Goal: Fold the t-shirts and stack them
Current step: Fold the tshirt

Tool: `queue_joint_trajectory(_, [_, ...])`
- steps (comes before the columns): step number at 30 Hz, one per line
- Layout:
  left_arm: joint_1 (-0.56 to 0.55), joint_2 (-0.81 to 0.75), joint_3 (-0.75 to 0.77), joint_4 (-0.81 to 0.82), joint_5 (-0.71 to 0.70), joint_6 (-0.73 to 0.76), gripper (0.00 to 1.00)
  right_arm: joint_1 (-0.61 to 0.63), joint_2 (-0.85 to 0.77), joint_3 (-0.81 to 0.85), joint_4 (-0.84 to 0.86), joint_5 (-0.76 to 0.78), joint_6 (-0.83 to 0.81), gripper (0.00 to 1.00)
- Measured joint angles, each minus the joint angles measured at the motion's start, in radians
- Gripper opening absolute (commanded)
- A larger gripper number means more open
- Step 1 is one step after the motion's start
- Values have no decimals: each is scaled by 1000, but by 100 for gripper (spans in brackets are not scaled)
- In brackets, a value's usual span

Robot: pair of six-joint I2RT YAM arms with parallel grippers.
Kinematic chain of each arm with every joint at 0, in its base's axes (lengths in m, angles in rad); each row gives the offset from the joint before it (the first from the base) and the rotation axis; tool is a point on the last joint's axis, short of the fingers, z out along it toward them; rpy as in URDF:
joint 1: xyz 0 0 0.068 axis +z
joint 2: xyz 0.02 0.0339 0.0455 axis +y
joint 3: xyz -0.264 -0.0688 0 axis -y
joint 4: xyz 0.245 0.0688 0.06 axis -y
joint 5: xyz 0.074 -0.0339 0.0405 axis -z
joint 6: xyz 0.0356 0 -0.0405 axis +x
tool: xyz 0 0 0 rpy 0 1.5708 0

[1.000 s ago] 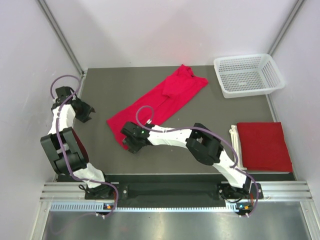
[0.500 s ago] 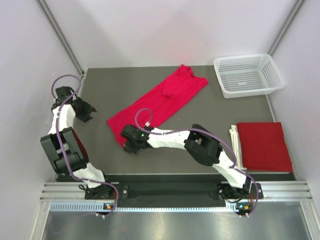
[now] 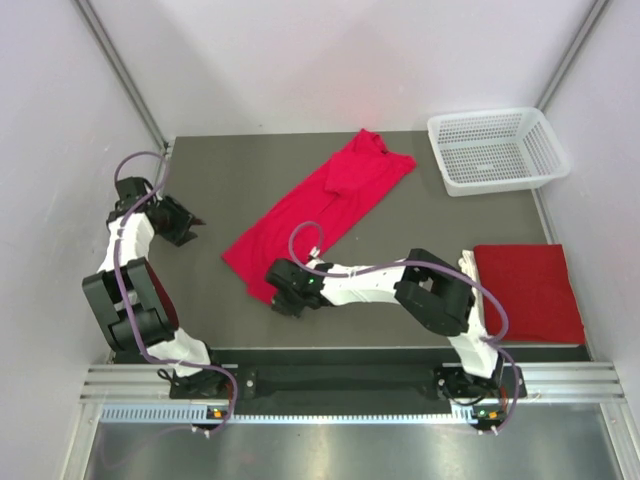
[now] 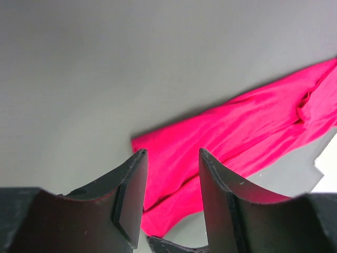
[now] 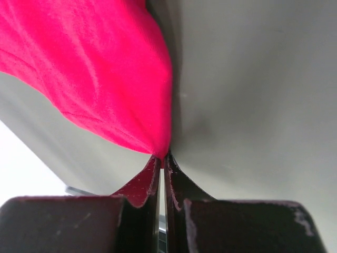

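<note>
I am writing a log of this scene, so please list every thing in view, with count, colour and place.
loose t-shirt: one, bright red, lying diagonally in the middle of the table
folded t-shirt: one, red, right side of the table
white layer: one, white, partly under the folded t-shirt; cannot tell what it is
basket: one, white mesh, far right corner
table: one, dark grey
left gripper: one, black, open, left side, apart from the cloth
right gripper: one, black, shut on the loose t-shirt's near corner

Bright, even light; soft shadows
</note>
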Motion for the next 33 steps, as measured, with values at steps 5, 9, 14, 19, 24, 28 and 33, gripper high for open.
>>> queue_joint_trajectory(5, [-79,-21,0,-10,-23,32,48,9,-128,-196,51,1,-20,0])
queue_joint_trajectory(9, [-221,-91,-26,-20,-67,63,48,30,-260,-359,36,14,-37,0])
queue_joint_trajectory(14, [-358,-204,-109,-58,-78,111,48,94,-412,-520,-24,51,-51,0])
queue_joint_trajectory(19, [-399,-326,-194,-120,-65,150,49,182,-551,-679,-69,70,-32,0])
queue_joint_trajectory(24, [-519,-456,-289,-179,-35,142,49,212,-644,-796,-104,109,0,0])
queue_joint_trajectory(28, [-585,-482,-313,-174,36,107,49,217,-719,-818,-176,121,-5,7])
queue_joint_trajectory(33, [-648,-490,-384,-171,31,55,49,227,-807,-801,-279,124,-69,42])
